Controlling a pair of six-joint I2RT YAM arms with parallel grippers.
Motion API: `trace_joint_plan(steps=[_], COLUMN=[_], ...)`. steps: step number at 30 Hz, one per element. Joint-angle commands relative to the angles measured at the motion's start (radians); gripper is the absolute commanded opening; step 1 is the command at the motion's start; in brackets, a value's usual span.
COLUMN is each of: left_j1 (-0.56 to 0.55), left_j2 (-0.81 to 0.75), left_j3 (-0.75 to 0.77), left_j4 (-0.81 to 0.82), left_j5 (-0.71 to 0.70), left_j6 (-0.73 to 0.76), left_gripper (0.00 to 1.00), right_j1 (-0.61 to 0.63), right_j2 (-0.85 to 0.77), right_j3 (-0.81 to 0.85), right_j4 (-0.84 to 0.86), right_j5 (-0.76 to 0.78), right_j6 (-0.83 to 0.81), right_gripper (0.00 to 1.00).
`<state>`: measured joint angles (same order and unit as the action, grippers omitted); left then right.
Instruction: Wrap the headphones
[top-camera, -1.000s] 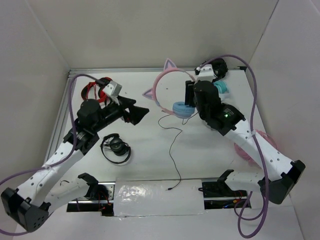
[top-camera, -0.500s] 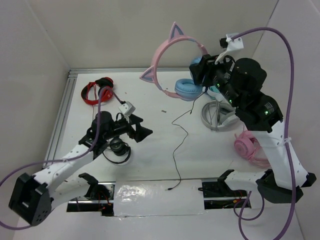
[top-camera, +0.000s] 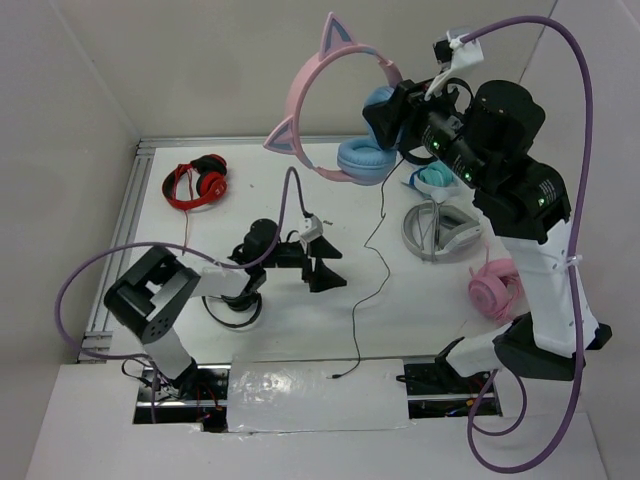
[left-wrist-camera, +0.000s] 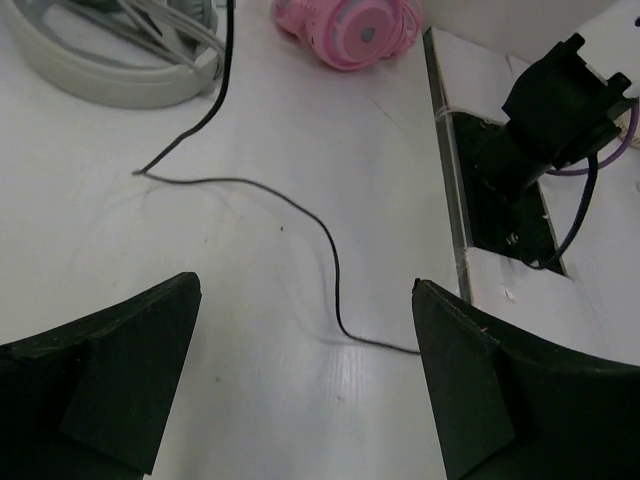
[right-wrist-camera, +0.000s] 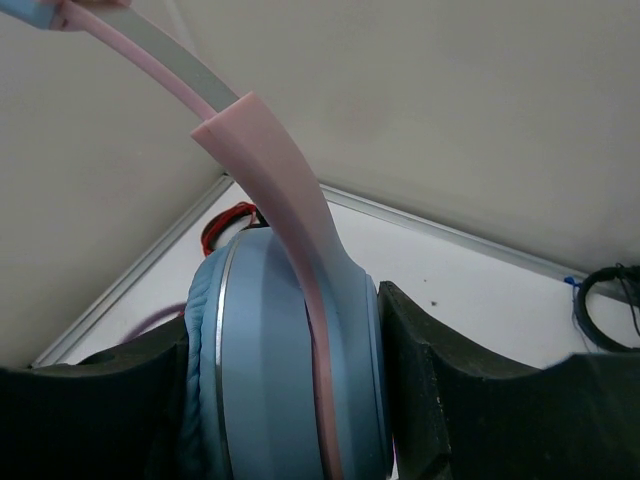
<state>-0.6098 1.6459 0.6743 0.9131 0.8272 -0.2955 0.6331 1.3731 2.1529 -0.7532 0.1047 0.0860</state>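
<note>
Bright, even light — soft shadows on the table (top-camera: 250, 190), nearest foreground blurred in wrist views.

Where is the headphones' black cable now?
In the top view the cable hangs from the headphones held high in the right gripper and trails over the table's middle, just right of the left gripper.

I see the white worktop (top-camera: 420, 300) carrying red-and-black headphones (top-camera: 196, 183), a black pair (top-camera: 232, 310), all-pink headphones (top-camera: 495, 287), a grey hoop (top-camera: 415, 240) — and a thin black cable (top-camera: 354, 335) trailing.

A robotics lab bench: white tabletop (top-camera: 425, 305) edged with silver aluminium rail (top-camera: 124, 228), boxed in by plain white panel walls (top-camera: 200, 70), thick purple cables (top-camera: 584, 150) looping off white robot arms (top-camera: 552, 275).
</note>
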Motion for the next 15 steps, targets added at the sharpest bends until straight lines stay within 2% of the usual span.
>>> trace_joint_plan(steps=[1, 3, 7, 10, 15], left_j1=[-0.042, -0.050, -0.051, -0.059, -0.057], left_j2=[0.073, 0.147, 0.262, 0.331, 0.382], left_j3=[0.074, 0.146, 0.260, 0.315, 0.425], left_j4=[0.274, 0.305, 0.351, 0.418, 0.345], left_j5=[-0.061, -0.112, -0.111, -0.229, -0.244], left_j6=[-0.001, -0.033, -0.079, -0.083, -0.031], left_gripper=[0.99, 0.99, 0.99, 0.99, 0.99], right_j1=[0.016, 0.017, 0.027, 0.030, 0.033], right_j2=[0.006, 0.014, 0.009, 0.012, 0.018], right_j3=[0.105, 0.136, 0.134, 0.130, 0.116], right_j4=[0.029, 0.022, 0.037, 0.034, 0.034], right_j5=[-0.077, -0.100, -0.145, -0.177, -0.209], right_j6=[0.029, 0.041, 0.057, 0.069, 0.084], right_gripper=[0.00, 0.00, 0.00, 0.00, 0.00])
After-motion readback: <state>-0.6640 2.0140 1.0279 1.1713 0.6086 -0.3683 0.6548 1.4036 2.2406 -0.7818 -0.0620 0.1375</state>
